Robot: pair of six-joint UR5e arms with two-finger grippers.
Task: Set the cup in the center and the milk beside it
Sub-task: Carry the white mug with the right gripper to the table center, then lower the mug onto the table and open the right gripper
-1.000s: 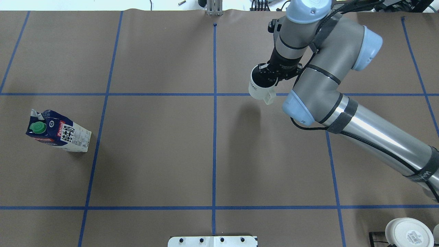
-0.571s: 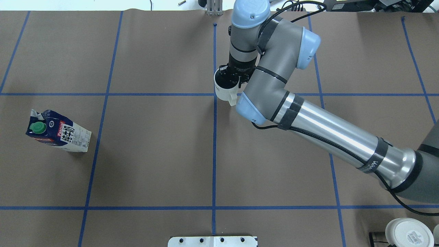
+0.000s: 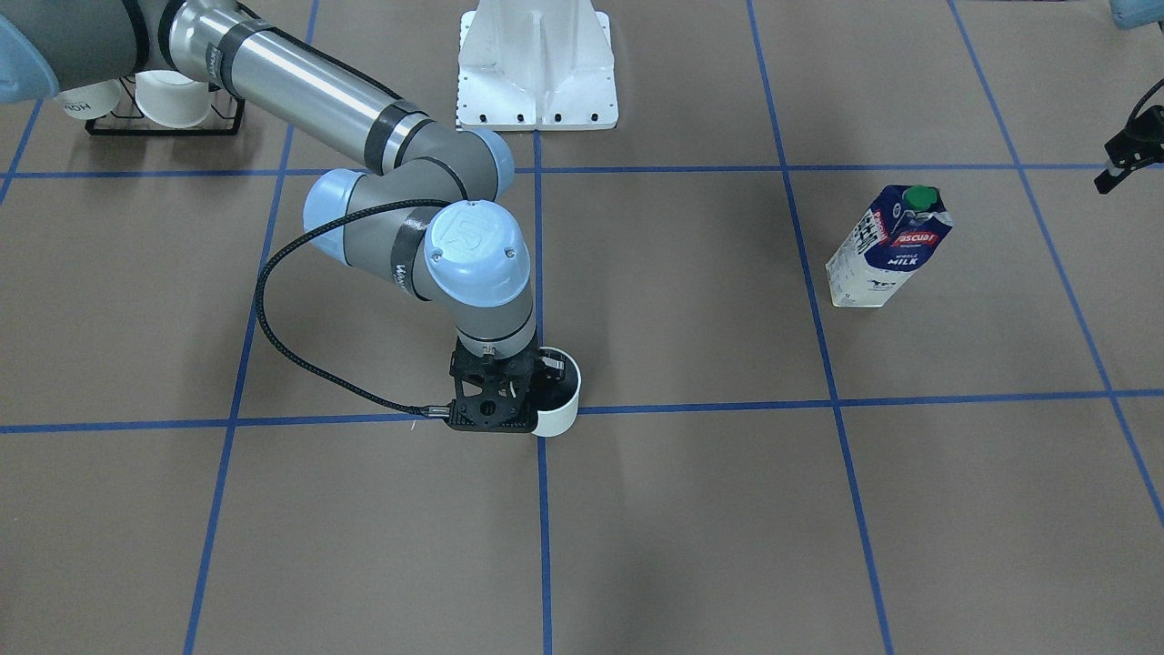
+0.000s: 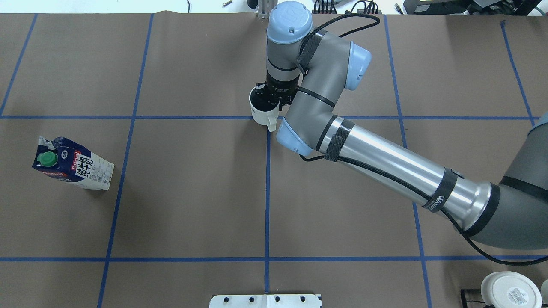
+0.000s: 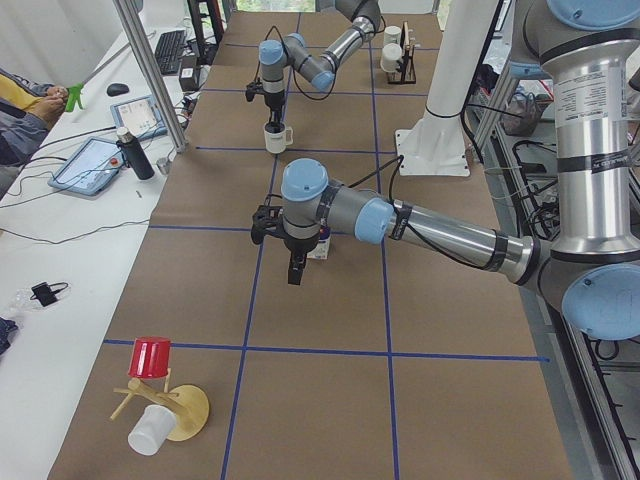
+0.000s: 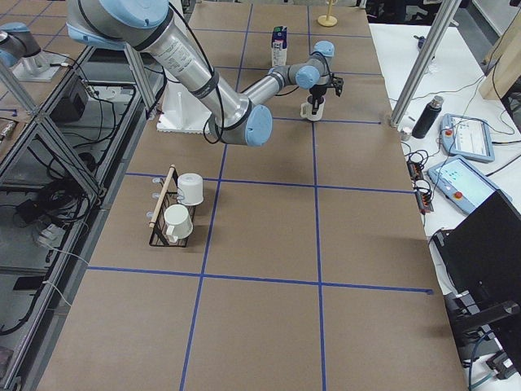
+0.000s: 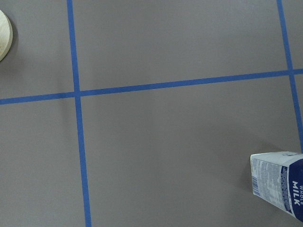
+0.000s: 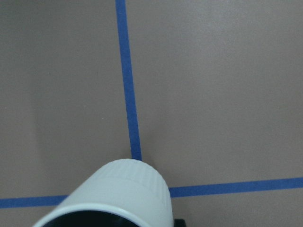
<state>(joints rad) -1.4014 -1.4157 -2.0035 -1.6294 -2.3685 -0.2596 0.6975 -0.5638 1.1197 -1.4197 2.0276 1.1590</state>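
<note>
Here you see one cup (image 4: 260, 115), its rim clamped by the fingers of the right gripper (image 4: 270, 97), over crossing blue tape lines (image 4: 192, 117). One milk carton (image 4: 72, 164) stands well apart from those fingers, nearer the left gripper (image 5: 293, 272); you cannot tell whether that one is open.

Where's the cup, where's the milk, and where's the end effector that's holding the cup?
cup (image 4: 260, 115): overhead exterior view, on its white outer wall.
milk (image 4: 87, 167): overhead exterior view, on the carton's printed side.
right end effector (image 4: 271, 101): overhead exterior view, between its fingertips at the cup's rim.
</note>
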